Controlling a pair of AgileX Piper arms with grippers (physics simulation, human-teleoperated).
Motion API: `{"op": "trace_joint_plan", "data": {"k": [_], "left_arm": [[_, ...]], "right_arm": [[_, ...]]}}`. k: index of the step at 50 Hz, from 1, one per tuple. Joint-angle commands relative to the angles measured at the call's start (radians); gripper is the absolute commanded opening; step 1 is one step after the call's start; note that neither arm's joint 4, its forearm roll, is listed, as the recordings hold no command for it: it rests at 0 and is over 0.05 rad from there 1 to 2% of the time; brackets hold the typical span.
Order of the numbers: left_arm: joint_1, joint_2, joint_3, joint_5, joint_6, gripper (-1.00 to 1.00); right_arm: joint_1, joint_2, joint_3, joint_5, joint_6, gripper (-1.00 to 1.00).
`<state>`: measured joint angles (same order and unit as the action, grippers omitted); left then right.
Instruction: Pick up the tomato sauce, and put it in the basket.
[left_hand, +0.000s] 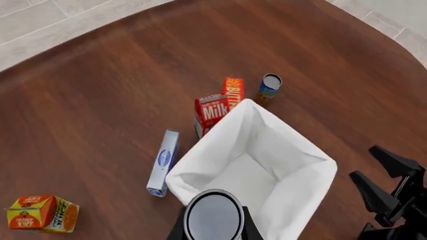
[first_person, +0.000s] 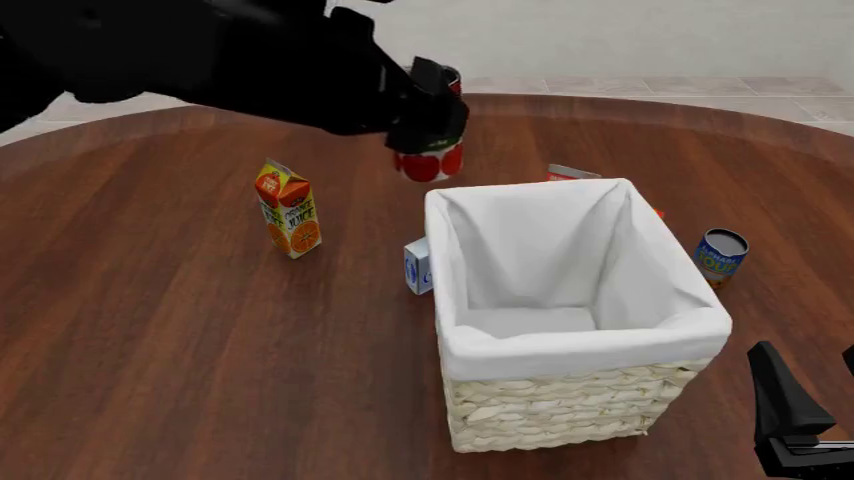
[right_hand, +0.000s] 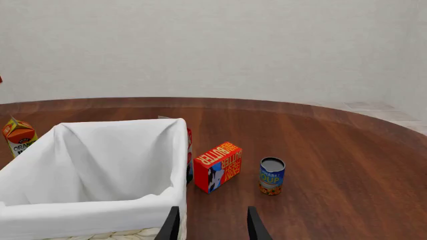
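Front view had my left gripper (first_person: 430, 125) in the upper middle of the frame, clenched on the sauce can (first_person: 430, 160), which hung in the air just beyond the far left corner of the basket (first_person: 581, 415). Its red label showed below my fingers. From my left wrist camera the can's (left_hand: 213, 216) grey top filled the bottom centre, my fingers pressed on both sides, and the basket's white lining (left_hand: 267, 150) lay open beneath and beyond it.

My right gripper (right_hand: 212, 222) sat low at the lower right of the front view, beside the basket's near right corner, its fingers released and apart with nothing between them.

Elsewhere on the table (first_person: 160, 340): a juice carton (first_person: 288, 210) stood upright at left centre, a blue box (first_person: 418, 266) lay against the basket's left side, and a blue-and-yellow can (first_person: 719, 256) stood to the basket's right. Through my right wrist camera a butter box (right_hand: 217, 166) stood between that can (right_hand: 271, 176) and the basket (right_hand: 93, 165). A milk carton (left_hand: 212, 111) showed in the left wrist view, touching the basket's far side
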<state>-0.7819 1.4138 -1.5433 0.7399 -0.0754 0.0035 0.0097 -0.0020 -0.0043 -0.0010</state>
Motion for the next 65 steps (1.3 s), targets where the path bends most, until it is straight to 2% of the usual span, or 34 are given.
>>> {"op": "trace_joint_plan", "data": {"k": [1, 25, 29, 50, 65], "left_arm": [[-0.047, 0.061, -0.027, -0.028, 0.019, -1.00], [-0.125, 0.186, -0.102, -0.047, 0.003, -1.00], [-0.133, 0.195, -0.090, -0.055, -0.015, -1.00], [-0.137, 0.226, -0.034, -0.107, -0.004, -1.00], [-0.133, 0.252, -0.031, -0.118, -0.016, -1.00]], "right_arm": [[0.000, 0.000, 0.000, 0.000, 0.000, 1.00], [0.000, 0.000, 0.000, 0.000, 0.000, 1.00], [0.000, 0.000, 0.000, 0.000, 0.000, 1.00], [0.000, 0.000, 0.000, 0.000, 0.000, 1.00], [0.000, 0.000, 0.000, 0.000, 0.000, 1.00]]}}
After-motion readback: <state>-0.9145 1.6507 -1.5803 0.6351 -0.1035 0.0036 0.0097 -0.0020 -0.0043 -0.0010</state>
